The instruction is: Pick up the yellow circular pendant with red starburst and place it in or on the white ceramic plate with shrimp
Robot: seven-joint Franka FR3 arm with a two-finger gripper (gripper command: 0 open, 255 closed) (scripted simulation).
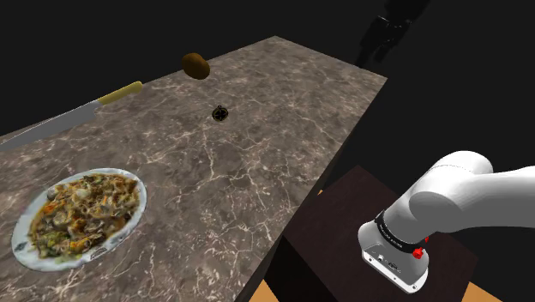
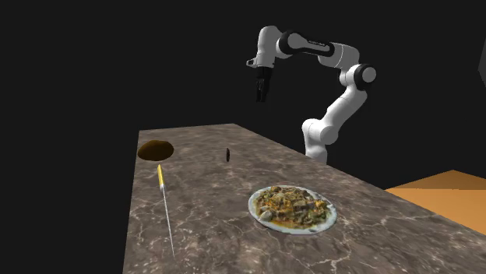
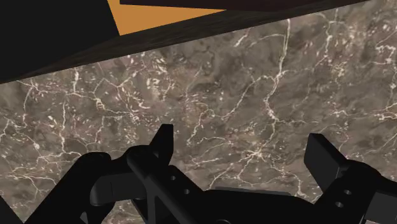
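The worktop point(image 1: 257, 159) is brown stone with thin white lines in it. A small pendant point(image 1: 220, 113) sits on it, out in the open and touching nothing else. It looks dark from here, and its colours are too small to make out. In the shoulder view it is at 2 o'clock from the plate point(image 1: 21, 247) and well apart from it. The plate is white and piled with mixed food. A brown round thing point(image 1: 196, 65) lies near the far edge, at 11 o'clock from the pendant. A knife point(image 1: 69, 120) with a yellow handle and a grey blade lies flat at 12 o'clock from the plate.

The white arm point(image 1: 454, 202) starts from the dark stand point(image 1: 343, 227) at 4 o'clock in the shoulder view.

In the second exterior view the arm point(image 2: 335, 74) bends up high and over. Its black fingers point(image 2: 263, 87) point down, high over the far end of the worktop point(image 2: 218, 233) and touching nothing. The pendant point(image 2: 227, 154) is down at 7 o'clock from them. The plate point(image 2: 332, 221) is at 4 o'clock from the pendant. The knife point(image 2: 166, 210) and the brown round thing point(image 2: 155, 149) lie near the other long edge. Some orange floor point(image 2: 436, 191) shows at 3 o'clock.

In the wrist view the two fingers point(image 3: 162, 145) stand wide apart with nothing between them. Bare worktop point(image 3: 222, 83) lies under them, with its edge and a bit of orange floor point(image 3: 159, 13) past it
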